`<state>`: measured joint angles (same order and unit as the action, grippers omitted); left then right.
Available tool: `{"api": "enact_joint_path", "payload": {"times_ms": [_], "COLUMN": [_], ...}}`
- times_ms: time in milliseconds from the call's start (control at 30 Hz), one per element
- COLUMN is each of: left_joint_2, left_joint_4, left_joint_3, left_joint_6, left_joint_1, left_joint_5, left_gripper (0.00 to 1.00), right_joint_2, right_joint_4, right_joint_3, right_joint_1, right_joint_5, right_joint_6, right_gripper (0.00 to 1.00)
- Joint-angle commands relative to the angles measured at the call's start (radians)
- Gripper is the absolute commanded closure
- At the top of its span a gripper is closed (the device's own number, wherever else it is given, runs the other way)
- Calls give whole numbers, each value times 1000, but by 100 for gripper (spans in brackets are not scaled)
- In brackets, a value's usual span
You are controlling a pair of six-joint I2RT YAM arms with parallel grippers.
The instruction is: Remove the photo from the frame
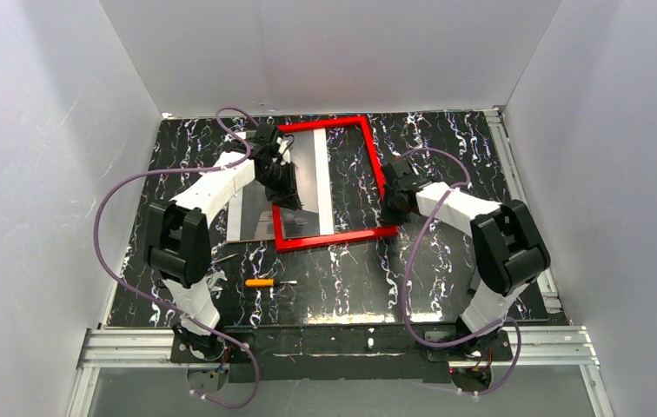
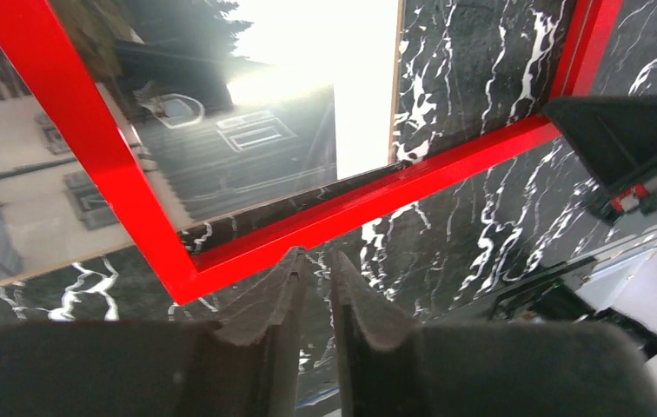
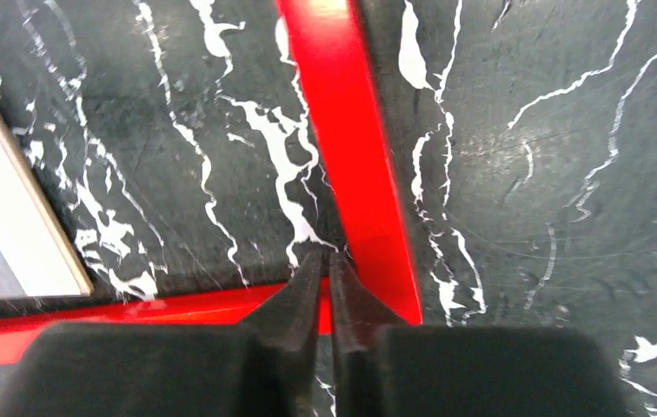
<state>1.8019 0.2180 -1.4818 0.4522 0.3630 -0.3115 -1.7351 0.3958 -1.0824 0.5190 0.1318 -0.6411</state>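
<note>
The red frame (image 1: 334,236) lies flat in the middle of the table. The photo (image 1: 306,165) lies under it, shifted left, with one end sticking out past the left rail. My left gripper (image 1: 283,189) hovers over the frame's left part. In the left wrist view its tips (image 2: 316,261) stand just above the near rail (image 2: 351,204) by the near-left corner, shut to a slim gap with nothing between them, and the photo (image 2: 238,148) lies beyond. My right gripper (image 1: 392,207) is shut, its tips (image 3: 326,258) at the frame's near-right inner corner (image 3: 351,148). The photo's white corner (image 3: 12,234) shows at the left.
An orange-handled screwdriver (image 1: 266,282) lies on the black marbled table (image 1: 447,261) in front of the frame. White walls close in the table on three sides. Purple cables loop beside both arms.
</note>
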Motion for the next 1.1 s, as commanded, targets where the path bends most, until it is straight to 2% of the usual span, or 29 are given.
{"api": "enact_joint_path", "payload": {"times_ms": [0, 100, 167, 233, 267, 333, 433, 533, 633, 867, 1067], "left_joint_2": [-67, -148, -198, -224, -228, -212, -137, -39, 54, 147, 208], "left_joint_4": [59, 94, 83, 71, 65, 51, 21, 1, 35, 93, 192], "left_joint_3": [45, 100, 169, 233, 253, 282, 286, 254, 195, 154, 112], "left_joint_6": [28, -20, -22, -18, -13, 11, 72, 132, 158, 166, 205], "left_joint_1": [15, -21, -86, -170, -216, -299, -404, -453, -474, -490, -492], "left_joint_5": [48, 127, 120, 77, 53, 1, -77, -138, -156, -101, -48], "left_gripper": [74, 57, 46, 43, 43, 47, 61, 72, 78, 85, 99], "right_joint_2": [118, 144, 140, 115, 95, 39, -106, -271, -396, -602, -678], "right_joint_4": [-12, 46, 76, 88, 82, 62, 116, 281, 344, 431, 458], "right_joint_3": [-13, -78, -130, -186, -212, -279, -459, -709, -872, -1118, -1162], "right_joint_1": [20, 60, 97, 162, 195, 259, 337, 398, 448, 514, 538], "right_joint_5": [21, 99, 111, 96, 83, 51, 75, 176, 194, 234, 284], "right_joint_6": [183, 222, 225, 217, 212, 189, 76, -65, -117, -98, -120], "right_gripper": [76, 59, 48, 34, 30, 25, 24, 21, 18, 18, 22]}}
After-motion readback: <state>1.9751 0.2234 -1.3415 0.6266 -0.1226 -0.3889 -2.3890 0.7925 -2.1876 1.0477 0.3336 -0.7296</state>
